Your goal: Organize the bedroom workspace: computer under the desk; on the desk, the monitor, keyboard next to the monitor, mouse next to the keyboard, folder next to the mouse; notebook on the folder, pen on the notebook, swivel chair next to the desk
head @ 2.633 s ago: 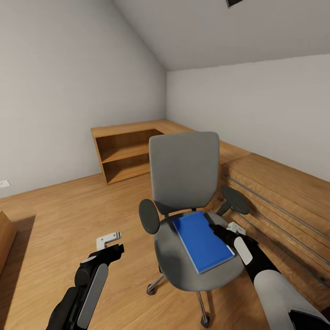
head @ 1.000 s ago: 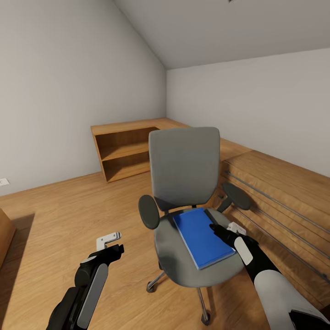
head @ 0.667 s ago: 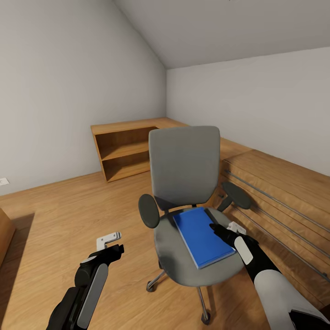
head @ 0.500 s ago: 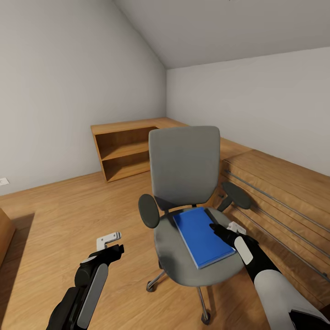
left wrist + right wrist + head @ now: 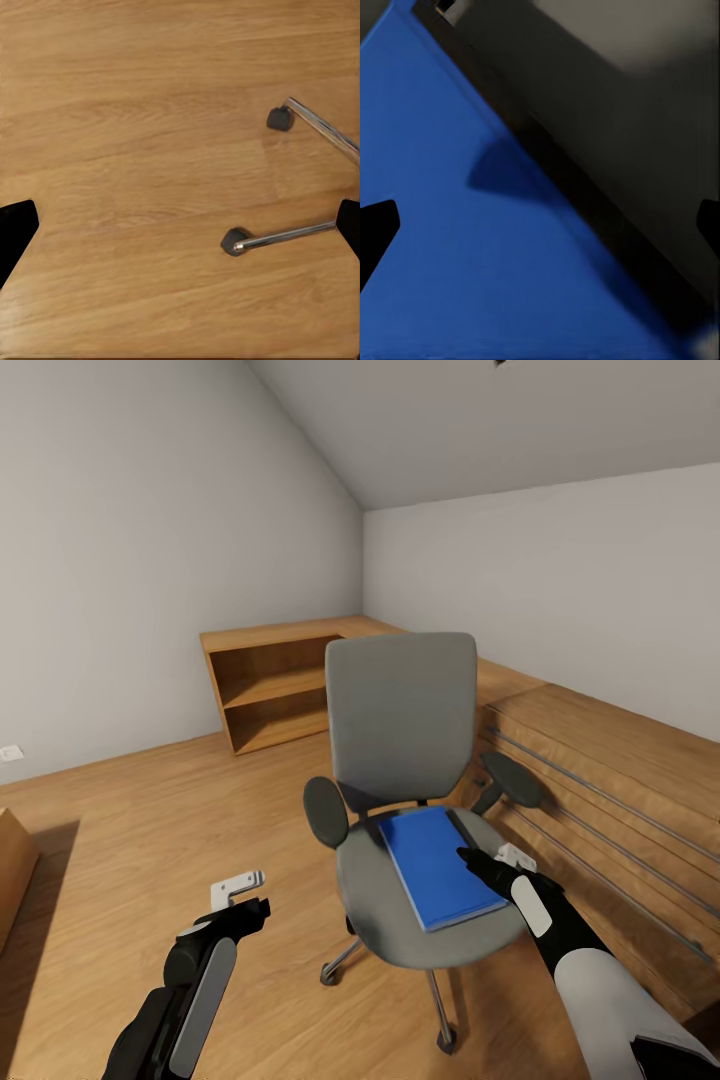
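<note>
Hovering spread over the folder (image 5: 433, 865), the right gripper (image 5: 470, 857) could nudge the castered swivel chair (image 5: 405, 760); left gripper (image 5: 245, 895) spread.

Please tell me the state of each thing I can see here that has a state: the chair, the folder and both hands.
swivel chair: upright on the wooden floor, folder on its seat.
folder: closed, lying flat on the chair seat.
right hand: open, fingertips at the folder's right edge, holding nothing.
left hand: open, empty, above the floor beside the chair's base.
wooden shelf unit: open-fronted, its shelves bare.
</note>
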Motion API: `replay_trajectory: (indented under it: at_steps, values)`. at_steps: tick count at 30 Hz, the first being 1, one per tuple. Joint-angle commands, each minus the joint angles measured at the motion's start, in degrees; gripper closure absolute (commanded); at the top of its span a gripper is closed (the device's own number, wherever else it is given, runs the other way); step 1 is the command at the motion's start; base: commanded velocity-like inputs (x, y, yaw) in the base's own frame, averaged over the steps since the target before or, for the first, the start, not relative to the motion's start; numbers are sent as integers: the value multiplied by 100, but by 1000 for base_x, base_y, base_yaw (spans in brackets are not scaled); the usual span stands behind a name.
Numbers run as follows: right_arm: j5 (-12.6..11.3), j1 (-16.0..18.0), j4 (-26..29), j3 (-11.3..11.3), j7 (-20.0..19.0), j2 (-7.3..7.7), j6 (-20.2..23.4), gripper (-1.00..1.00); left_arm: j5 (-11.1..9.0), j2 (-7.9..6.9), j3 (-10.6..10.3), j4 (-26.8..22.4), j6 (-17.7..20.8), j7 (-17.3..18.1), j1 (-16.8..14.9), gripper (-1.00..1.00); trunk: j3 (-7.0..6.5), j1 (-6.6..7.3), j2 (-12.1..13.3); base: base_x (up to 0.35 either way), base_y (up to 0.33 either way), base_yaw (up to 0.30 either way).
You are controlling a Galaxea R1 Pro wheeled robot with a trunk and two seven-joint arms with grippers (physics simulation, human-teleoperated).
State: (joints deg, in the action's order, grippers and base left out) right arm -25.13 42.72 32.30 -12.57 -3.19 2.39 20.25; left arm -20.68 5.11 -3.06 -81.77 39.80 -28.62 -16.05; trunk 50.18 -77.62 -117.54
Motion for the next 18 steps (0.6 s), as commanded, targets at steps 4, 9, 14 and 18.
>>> replay_trajectory:
  at_steps: [4,9,14,18]
  values:
    - [34,-1,-22,-26,-1,-2,32,-100,-59,-1,-3,-4,10,-56,-4,-100,6,1,-2,-43,0,0]
    - [34,-1,-22,-26,14,-2,32,-100,-59,-1,-9,-5,10,-56,-4,-100,6,1,-2,-9,0,0]
    - [34,-2,-19,-26,19,-2,32,-100,-59,-1,-8,-5,16,-56,-4,-100,6,1,-2,-2,0,0]
    - [41,-1,-14,-20,27,-2,35,-100,-59,-1,-4,-14,24,-59,-4,-100,6,1,-2,0,0,0]
